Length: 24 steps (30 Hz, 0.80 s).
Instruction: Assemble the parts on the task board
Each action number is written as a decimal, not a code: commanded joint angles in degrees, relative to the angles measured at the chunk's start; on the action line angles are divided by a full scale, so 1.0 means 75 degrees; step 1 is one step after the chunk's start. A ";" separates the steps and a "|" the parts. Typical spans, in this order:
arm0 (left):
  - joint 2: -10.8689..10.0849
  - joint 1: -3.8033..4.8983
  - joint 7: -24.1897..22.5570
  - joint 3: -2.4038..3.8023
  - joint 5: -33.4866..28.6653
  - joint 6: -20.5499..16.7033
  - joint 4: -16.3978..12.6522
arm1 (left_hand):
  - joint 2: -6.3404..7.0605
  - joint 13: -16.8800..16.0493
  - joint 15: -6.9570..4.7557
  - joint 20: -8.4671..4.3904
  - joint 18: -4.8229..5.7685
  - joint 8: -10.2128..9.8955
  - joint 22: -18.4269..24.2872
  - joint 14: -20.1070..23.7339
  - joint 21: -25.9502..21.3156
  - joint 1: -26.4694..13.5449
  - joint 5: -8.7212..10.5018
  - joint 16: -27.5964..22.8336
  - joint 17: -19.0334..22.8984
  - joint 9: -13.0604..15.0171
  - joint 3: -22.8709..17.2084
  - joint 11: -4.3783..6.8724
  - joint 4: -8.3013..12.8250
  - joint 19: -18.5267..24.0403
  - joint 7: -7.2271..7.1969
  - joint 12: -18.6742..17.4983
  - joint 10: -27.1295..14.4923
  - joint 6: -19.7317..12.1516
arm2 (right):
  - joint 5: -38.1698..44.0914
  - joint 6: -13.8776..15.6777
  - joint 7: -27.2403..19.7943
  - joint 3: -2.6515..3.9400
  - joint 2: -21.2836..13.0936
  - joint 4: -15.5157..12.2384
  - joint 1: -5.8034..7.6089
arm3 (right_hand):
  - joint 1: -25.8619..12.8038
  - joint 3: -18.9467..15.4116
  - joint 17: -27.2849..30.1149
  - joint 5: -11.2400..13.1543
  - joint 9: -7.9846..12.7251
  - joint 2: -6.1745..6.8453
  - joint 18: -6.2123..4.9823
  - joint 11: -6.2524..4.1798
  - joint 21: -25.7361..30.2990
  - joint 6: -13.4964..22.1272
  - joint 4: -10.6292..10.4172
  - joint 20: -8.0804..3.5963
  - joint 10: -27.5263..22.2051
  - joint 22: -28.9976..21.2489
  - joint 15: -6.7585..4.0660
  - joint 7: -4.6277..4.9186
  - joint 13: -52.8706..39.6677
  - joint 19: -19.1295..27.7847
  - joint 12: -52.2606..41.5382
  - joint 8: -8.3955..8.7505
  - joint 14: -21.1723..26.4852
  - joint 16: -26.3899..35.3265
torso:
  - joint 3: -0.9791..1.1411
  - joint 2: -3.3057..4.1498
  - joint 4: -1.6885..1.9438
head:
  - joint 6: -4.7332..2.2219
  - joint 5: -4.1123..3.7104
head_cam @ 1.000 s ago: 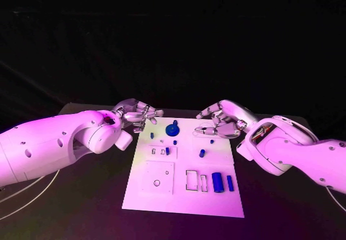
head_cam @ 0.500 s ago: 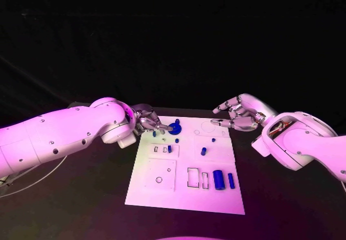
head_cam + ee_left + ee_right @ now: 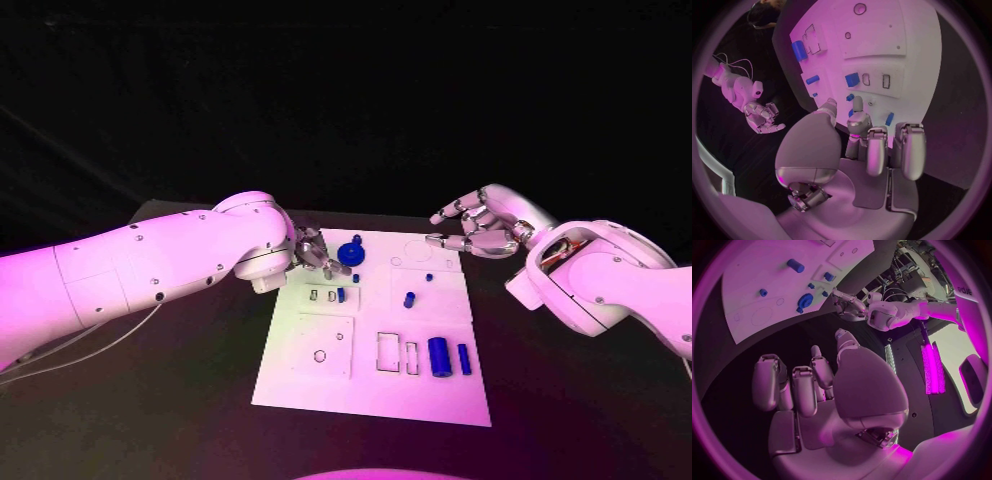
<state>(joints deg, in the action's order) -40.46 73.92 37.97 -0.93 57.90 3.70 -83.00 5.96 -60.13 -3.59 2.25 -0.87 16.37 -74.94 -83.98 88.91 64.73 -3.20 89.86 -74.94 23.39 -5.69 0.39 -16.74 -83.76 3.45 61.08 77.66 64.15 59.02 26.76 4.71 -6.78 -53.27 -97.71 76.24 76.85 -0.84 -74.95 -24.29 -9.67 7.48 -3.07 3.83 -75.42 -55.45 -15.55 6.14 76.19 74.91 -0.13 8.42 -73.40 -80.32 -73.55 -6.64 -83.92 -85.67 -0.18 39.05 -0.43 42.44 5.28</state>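
white task board (image 3: 325, 385), blue parts (image 3: 437, 357), black table (image 3: 173, 400), silver hands

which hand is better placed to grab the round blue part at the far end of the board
Left, probably. The left robot hand hangs right beside the round blue part, over the task board. The right robot hand is off the board's far right corner, empty.
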 commanded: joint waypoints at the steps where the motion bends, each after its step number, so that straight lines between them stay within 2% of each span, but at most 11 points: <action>1: 0.0112 0.0004 0.0371 -0.0018 0.0213 0.0386 0.0092 | -0.0060 -0.0026 -0.0032 -0.0018 0.0059 0.0053 -0.1747 -0.0802 0.0045 -0.0029 -0.0007 0.0019 -0.2008 0.0043 0.0081 0.0032 -0.0002 -0.0680 -0.0001 0.0068 0.0000 -0.0071 | 0.0040 -0.0068 0.0069 0.0001 0.0015 0.0014 0.0000 | 0.0039 -0.0040 -0.0796 -0.0082 -0.0013 -0.0061 -0.0104 -0.0027 0.0052 -0.0022 -0.0001 -0.0054 -0.0033 0.0564 -0.0050 -0.0005 0.0015 0.0005 0.0052 -0.0034 -0.0505 0.0043 | -0.0003 0.0003 -0.0008 | -0.0011 -0.0015; 12: 0.0429 -0.0040 0.0419 -0.0080 0.0205 0.0587 0.0331 | -0.0070 -0.0128 -0.0032 -0.0017 0.0066 0.0103 -0.1783 -0.0802 0.0059 -0.0079 -0.0007 0.0019 -0.2008 0.0168 0.0160 0.0034 -0.0009 -0.0699 -0.0006 0.0160 0.0009 -0.0102 | 0.0049 -0.0013 0.0064 0.0001 0.0047 0.0059 -0.0002 | 0.0044 -0.0044 -0.0795 -0.0099 -0.0014 -0.0062 -0.0104 -0.0027 0.0056 -0.0020 0.0000 -0.0055 -0.0038 0.0563 -0.0051 -0.0006 0.0022 0.0005 0.0058 -0.0036 -0.0505 0.0044 | -0.0006 0.0011 0.0002 | 0.0061 -0.0037; 24: 0.0554 -0.0059 0.0437 -0.0117 0.0186 0.0839 0.0480 | -0.0128 -0.0188 -0.0037 -0.0017 0.0069 0.0142 -0.1799 -0.0802 0.0066 -0.0041 -0.0012 0.0019 -0.2008 0.0264 0.0163 0.0042 0.0003 -0.0708 -0.0016 0.0214 0.0016 -0.0123 | 0.0049 -0.0035 0.0080 -0.0001 0.0069 0.0097 -0.0006 | 0.0046 -0.0047 -0.0784 -0.0117 -0.0015 -0.0065 -0.0106 -0.0028 0.0065 -0.0021 -0.0001 -0.0056 -0.0034 0.0558 -0.0051 -0.0007 0.0020 0.0009 0.0055 -0.0040 -0.0502 0.0051 | -0.0002 0.0016 0.0007 | 0.0129 -0.0035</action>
<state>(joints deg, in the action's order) -36.50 73.50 39.80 -1.81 59.16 8.04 -79.44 5.50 -61.49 -3.59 2.25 -0.86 17.08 -74.93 -83.98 89.14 64.28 -3.20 89.86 -74.92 25.33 -4.69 0.39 -16.79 -83.75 3.26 62.36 77.66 63.54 59.04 26.84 5.18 -6.79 -52.80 -96.98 76.22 77.08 -0.87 -74.93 -24.97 -9.71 7.25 -3.06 3.75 -75.21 -55.45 -15.51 6.14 76.11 74.94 -0.12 8.42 -73.28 -80.33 -73.32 -6.63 -83.92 -85.56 -0.20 39.15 -0.41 43.29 4.98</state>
